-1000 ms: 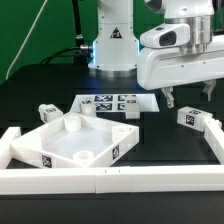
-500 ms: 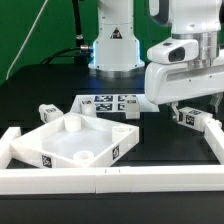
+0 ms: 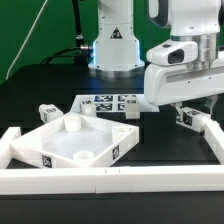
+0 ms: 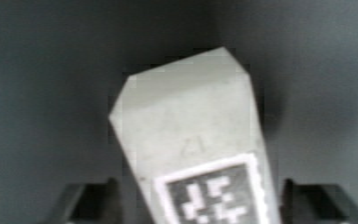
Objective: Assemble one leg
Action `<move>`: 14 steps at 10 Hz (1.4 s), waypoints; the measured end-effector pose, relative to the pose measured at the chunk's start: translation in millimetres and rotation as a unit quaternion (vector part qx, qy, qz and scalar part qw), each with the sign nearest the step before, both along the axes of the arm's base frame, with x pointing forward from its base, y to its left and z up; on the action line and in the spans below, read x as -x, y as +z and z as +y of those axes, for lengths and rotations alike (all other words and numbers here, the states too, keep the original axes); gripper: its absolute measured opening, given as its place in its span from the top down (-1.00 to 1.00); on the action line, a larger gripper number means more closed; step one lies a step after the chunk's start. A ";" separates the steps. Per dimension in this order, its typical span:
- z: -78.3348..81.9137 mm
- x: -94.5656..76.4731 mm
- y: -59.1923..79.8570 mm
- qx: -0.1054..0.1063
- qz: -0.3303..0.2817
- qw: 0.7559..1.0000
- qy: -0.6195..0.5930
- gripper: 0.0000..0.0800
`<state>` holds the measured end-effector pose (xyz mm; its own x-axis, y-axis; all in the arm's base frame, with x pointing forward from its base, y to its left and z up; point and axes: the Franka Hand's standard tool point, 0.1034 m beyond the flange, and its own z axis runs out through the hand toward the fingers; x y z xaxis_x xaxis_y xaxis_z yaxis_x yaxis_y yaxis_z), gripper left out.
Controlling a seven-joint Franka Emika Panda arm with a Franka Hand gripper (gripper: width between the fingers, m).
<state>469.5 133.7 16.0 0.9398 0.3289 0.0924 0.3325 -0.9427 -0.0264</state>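
Observation:
A white leg (image 3: 187, 117) with a marker tag lies on the black table at the exterior view's right. My gripper (image 3: 189, 121) is down over it, open, with one finger on each side and a gap on both sides. In the wrist view the leg (image 4: 194, 120) fills the middle and my gripper (image 4: 202, 208) straddles its tagged end, the dark fingers (image 4: 92, 200) standing clear of it. The square white tabletop (image 3: 75, 147) with round corner sockets lies at the exterior view's left centre.
A second small white leg (image 3: 47, 111) lies at the left. The marker board (image 3: 115, 102) lies behind the tabletop. A low white wall (image 3: 100, 181) runs along the front and up the right side (image 3: 214, 148). The arm's base (image 3: 112, 45) stands at the back.
My gripper has come down from above the table and now has its fingers around the leg at the right. The leg and tabletop have not moved.

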 end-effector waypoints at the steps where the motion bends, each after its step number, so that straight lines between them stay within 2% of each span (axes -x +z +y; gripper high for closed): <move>1: 0.0 -0.1 0.1 0.000 0.000 1.000 0.000 0.30; 3: -0.3 0.5 0.2 0.000 -0.001 1.000 0.000 0.30; 4: -3.8 12.8 0.0 -0.005 -0.004 0.999 -0.049 0.30; 5: -7.4 33.5 -0.4 -0.004 0.005 0.997 -0.075 0.30; 6: -10.5 42.2 -0.6 -0.003 0.008 0.997 -0.080 0.30; 8: -16.5 49.3 -0.7 -0.004 0.004 0.995 -0.099 0.30; 11: -17.8 48.2 -0.6 -0.005 0.004 0.995 -0.100 0.30; 12: -17.9 48.3 -0.6 -0.004 0.004 0.995 -0.100 0.09; 13: -17.9 47.9 0.9 -0.004 0.004 0.995 -0.098 -0.24; 14: -21.7 44.5 13.0 -0.004 0.007 0.996 -0.088 -0.24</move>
<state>425.0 112.0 29.0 0.9839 0.1592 0.0811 0.1626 -0.9860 -0.0372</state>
